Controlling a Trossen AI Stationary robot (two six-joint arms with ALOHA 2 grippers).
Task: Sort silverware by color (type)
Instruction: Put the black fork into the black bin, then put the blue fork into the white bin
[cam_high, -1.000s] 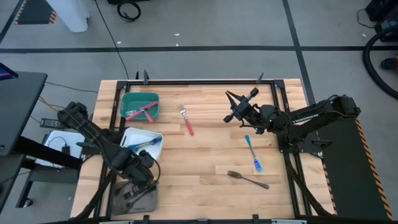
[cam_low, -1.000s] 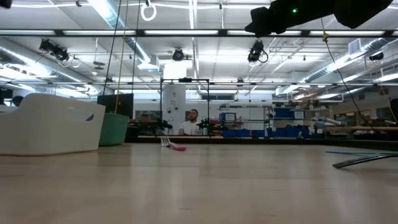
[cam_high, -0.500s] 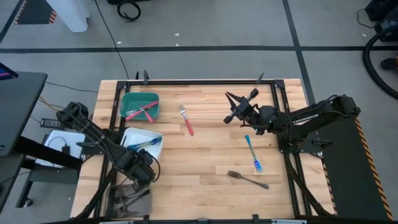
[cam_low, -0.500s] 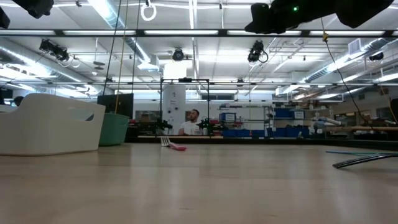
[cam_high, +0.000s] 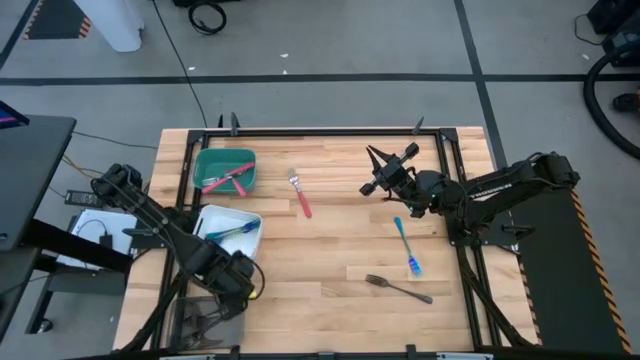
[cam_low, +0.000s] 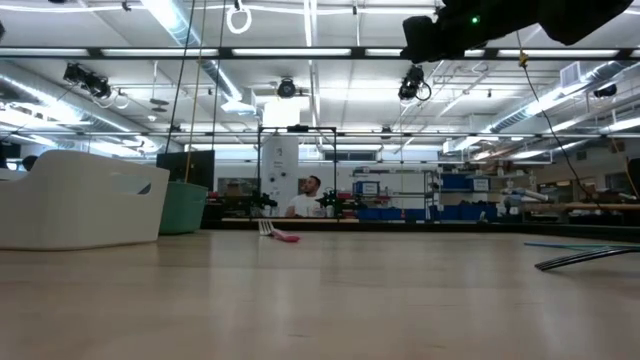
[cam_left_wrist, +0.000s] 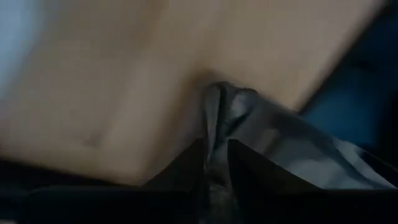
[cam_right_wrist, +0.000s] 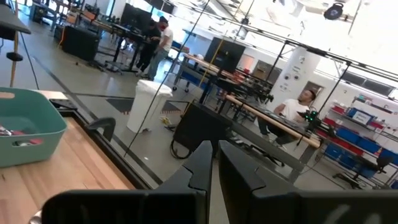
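Observation:
Three utensils lie flat on the wooden table: a red-handled fork (cam_high: 300, 193) (cam_low: 280, 236) at the far middle, a blue-handled one (cam_high: 405, 245) toward the right, and a dark grey fork (cam_high: 398, 288) (cam_low: 585, 258) near the front. My left gripper (cam_high: 240, 283) (cam_left_wrist: 215, 155) hovers part open beside the grey bin (cam_high: 212, 322) (cam_left_wrist: 292, 140) and holds nothing. My right gripper (cam_high: 382, 172) (cam_right_wrist: 214, 158) is shut and raised above the far right part of the table, clear of every utensil.
A green bin (cam_high: 225, 170) (cam_low: 185, 207) holds red utensils, a white bin (cam_high: 228, 232) (cam_low: 80, 200) holds blue ones, and the grey bin at the near left corner holds dark ones. Bare wood spreads across the table's middle. People sit in the room beyond.
My left gripper has dropped slightly beside the grey bin. My right gripper has stayed nearly in place.

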